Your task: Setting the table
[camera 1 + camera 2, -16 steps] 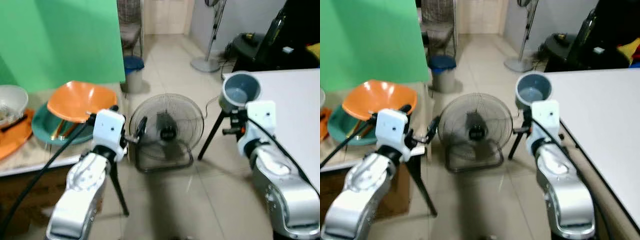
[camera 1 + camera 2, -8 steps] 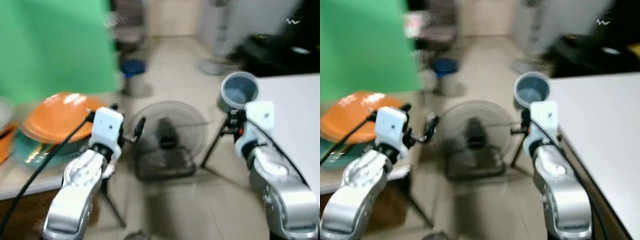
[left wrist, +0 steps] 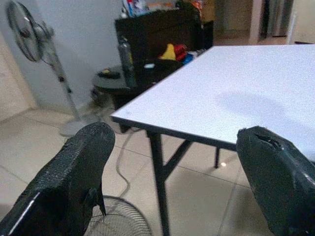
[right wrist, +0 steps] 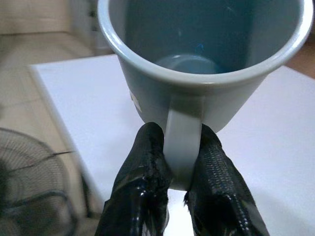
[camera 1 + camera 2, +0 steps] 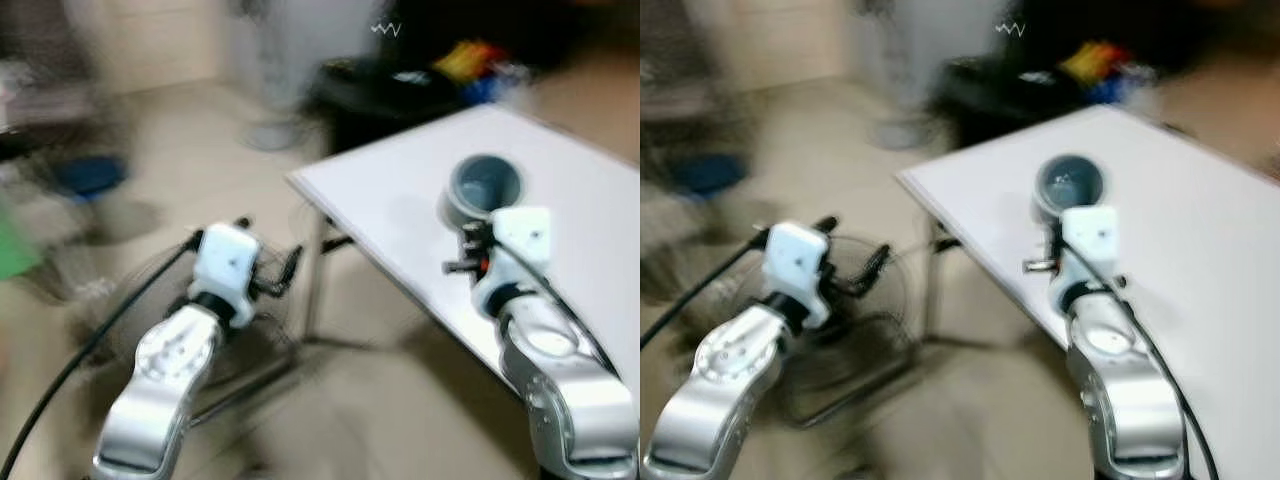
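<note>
Head views motion-blurred — floor fan [image 5: 235,310] smeared; mug [image 4: 206,64] rim cropped in right wrist view.

A round wire-caged floor fan [image 3: 118,223] sits on beige floor tiles [image 3: 29,147]; a tall pedestal fan [image 3: 37,44] stands near a dark cabinet [image 3: 162,34].

Both silver arms reach forward, the left arm [image 5: 165,380] at the lower left of the frame, the right arm [image 5: 555,380] at the lower right. The left gripper [image 3: 172,182] holds its jaws wide apart; the right gripper [image 4: 179,184] has its jaws pinched on a mug handle [image 4: 183,140].
</note>
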You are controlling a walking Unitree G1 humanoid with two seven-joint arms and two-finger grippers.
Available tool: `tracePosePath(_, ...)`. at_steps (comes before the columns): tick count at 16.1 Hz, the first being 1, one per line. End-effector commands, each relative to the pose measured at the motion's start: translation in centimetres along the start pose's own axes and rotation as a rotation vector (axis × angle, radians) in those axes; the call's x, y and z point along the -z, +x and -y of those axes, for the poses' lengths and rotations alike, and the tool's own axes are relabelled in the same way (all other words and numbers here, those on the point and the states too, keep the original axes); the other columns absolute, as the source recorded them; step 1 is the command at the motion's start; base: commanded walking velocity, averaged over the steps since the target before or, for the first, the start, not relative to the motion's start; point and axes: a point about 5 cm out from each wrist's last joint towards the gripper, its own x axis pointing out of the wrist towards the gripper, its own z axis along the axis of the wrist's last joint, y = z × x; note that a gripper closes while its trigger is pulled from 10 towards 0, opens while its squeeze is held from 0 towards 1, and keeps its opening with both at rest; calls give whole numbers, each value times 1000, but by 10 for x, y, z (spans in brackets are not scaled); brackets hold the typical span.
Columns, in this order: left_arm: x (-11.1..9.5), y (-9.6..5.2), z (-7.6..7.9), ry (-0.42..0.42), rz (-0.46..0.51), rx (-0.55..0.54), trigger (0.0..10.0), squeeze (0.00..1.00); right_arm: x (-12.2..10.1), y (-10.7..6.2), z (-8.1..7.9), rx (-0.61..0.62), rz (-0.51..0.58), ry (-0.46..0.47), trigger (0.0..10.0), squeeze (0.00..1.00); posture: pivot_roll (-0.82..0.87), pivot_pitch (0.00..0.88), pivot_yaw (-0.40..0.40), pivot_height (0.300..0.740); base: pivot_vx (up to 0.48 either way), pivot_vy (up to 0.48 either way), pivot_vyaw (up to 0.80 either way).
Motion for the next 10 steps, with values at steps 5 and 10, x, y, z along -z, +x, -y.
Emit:
tracePosePath(5, 0, 5, 6, 11, 26, 27, 10000, 0, 2, 6, 4, 13, -6, -13, 10000, 0, 81, 0, -7, 740, 303, 0, -249)
tracePosePath(10, 0, 12, 7, 20, 37, 61, 10000, 0, 12, 10, 5, 43, -71, -24, 10000, 0, 69, 0, 21, 740, 291, 0, -400)
